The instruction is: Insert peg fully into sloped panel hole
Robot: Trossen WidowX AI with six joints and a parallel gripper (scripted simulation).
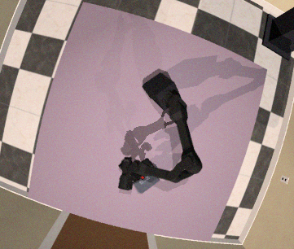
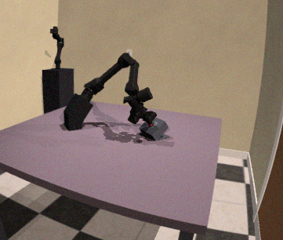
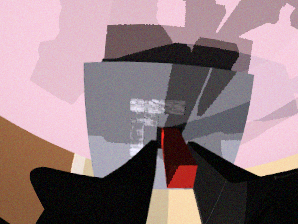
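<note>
The grey sloped panel [image 3: 166, 106] sits on the purple table; it also shows in the top view [image 1: 147, 185] and in the side view [image 2: 155, 129]. The red peg [image 3: 174, 159] stands with its far end in the hole in the panel's face, and a short red length still sticks out. It appears as a small red dot in the top view [image 1: 142, 177] and in the side view [image 2: 150, 125]. My gripper [image 3: 171, 147] is right at the panel with a finger on each side of the peg. The fingers stand slightly apart from the peg, with a gap visible on the left side.
The arm's base [image 2: 75, 111] stands on the table behind and left of the panel. A black pedestal [image 2: 57, 94] with a second robot arm stands off the table at the back left. The panel lies close to the table's near edge [image 1: 103, 220] in the top view.
</note>
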